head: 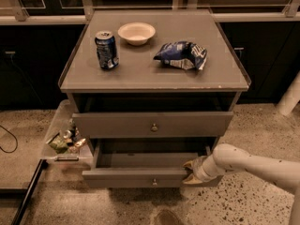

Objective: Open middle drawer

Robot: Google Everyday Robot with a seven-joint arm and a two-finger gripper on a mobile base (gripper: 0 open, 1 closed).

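Observation:
The middle drawer is grey, with a small round knob on its front, and stands pulled out well past the drawer above it. My gripper is at the right end of its front panel. One fingertip is inside the drawer behind the panel and the other is in front of it, so the fingers loosely straddle the panel. My white arm comes in from the right. The upper drawer, with its own knob, is slightly out. The lowest drawer is hidden under the open one.
On the cabinet top stand a blue soda can, a white bowl and a blue chip bag. A clear bin of small items sits on the floor at the cabinet's left. A white post is at the far right.

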